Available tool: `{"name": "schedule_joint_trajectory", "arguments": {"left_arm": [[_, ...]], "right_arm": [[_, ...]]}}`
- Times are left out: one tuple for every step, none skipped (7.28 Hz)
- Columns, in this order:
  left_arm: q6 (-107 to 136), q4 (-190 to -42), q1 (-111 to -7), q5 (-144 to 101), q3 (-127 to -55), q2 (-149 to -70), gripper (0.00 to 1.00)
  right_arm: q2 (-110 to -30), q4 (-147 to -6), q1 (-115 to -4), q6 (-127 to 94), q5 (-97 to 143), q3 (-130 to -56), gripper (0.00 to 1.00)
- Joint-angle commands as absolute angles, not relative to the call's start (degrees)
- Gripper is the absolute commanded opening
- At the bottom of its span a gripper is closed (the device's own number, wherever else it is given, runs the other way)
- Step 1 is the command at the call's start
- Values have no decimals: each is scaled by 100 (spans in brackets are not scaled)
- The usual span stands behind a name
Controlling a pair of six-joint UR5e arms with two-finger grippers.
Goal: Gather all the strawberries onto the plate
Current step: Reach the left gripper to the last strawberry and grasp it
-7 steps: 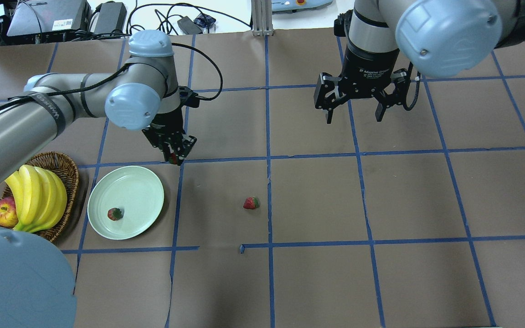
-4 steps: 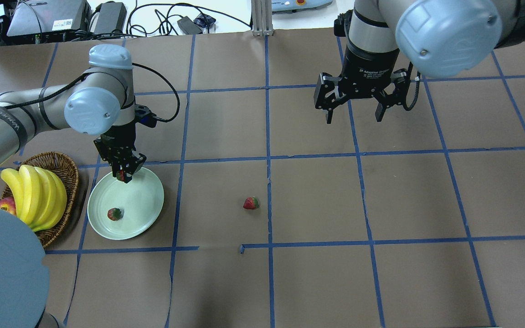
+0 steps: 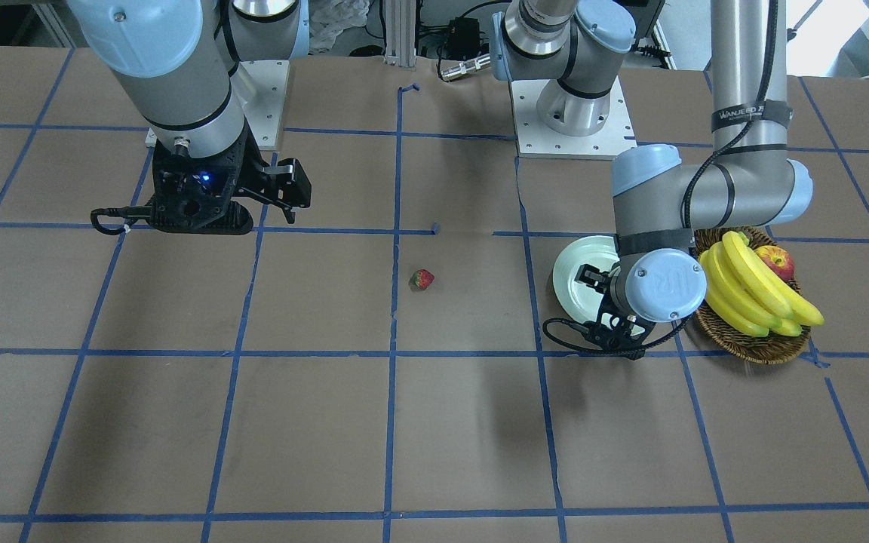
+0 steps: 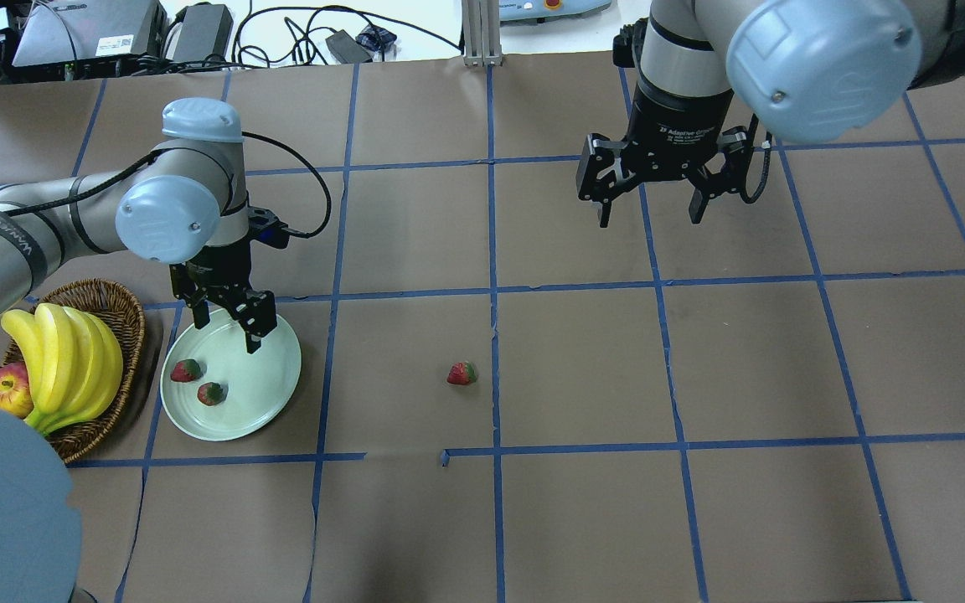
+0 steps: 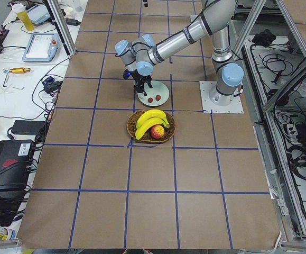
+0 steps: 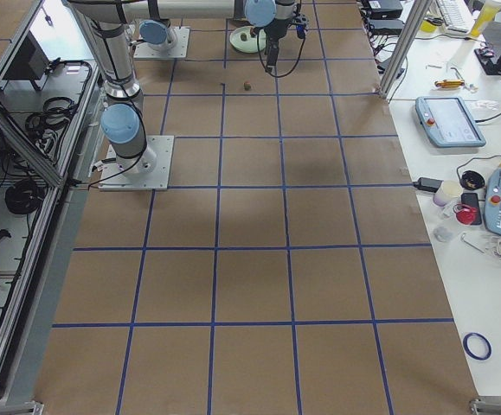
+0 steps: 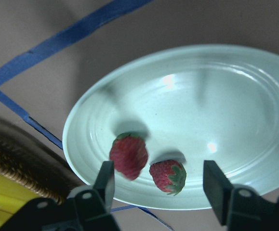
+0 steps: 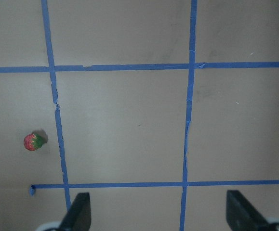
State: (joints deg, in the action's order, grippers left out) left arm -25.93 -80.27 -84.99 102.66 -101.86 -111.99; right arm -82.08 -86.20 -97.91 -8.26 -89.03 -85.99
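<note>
The pale green plate (image 4: pixel 260 381) lies at the left of the table. Two strawberries (image 4: pixel 186 369) (image 4: pixel 212 392) lie on its left part. In the left wrist view they lie side by side (image 7: pixel 128 155) (image 7: pixel 168 175) on the plate (image 7: pixel 216 106). My left gripper (image 4: pixel 227 328) is open and empty, just above the plate's far rim. A third strawberry (image 4: pixel 462 373) lies on the table near the middle; it also shows in the right wrist view (image 8: pixel 33 142). My right gripper (image 4: pixel 650 218) is open and empty, high over the far right.
A brown wicker basket (image 4: pixel 126 318) with bananas (image 4: pixel 64 360) and a red apple (image 4: pixel 7 391) stands right beside the plate on its left. Blue tape lines mark a grid on the brown table cover.
My left gripper carried a strawberry left to the plate, then opened. That strawberry now lies on the plate's left part. The right arm has not moved.
</note>
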Motion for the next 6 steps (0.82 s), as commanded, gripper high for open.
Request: {"name": "schedule_joint_trajectory", "arguments": {"left_arm": [[-1432,-8016,-8979,9179,-9994,-11048,97],[-1137,-7963,-9287,8802,-9984,-11091,97],[-777,-7937,-9534,8441,-9984,-11153,97],[-634,-7945,-9815,8150,-10019,-11171,97],[-320,-7971,-10000,7660,-10037,-11241,97],[-221,-7954,-10080,7290,-10063,-11363,97]], "right_arm": [[-8200,-8622,-9782,-826,-8912,-8596,100],[-8200,-8622,-9782,-809,-8930,-8578,100],[-8209,-8613,-9765,-800,-8973,-8561,100],[-8209,-8613,-9765,-800,-8974,-8561,100],[-8209,-8613,-9765,-800,-8982,-8569,100],[-8209,-8613,-9765,-800,-8974,-8578,100]]}}
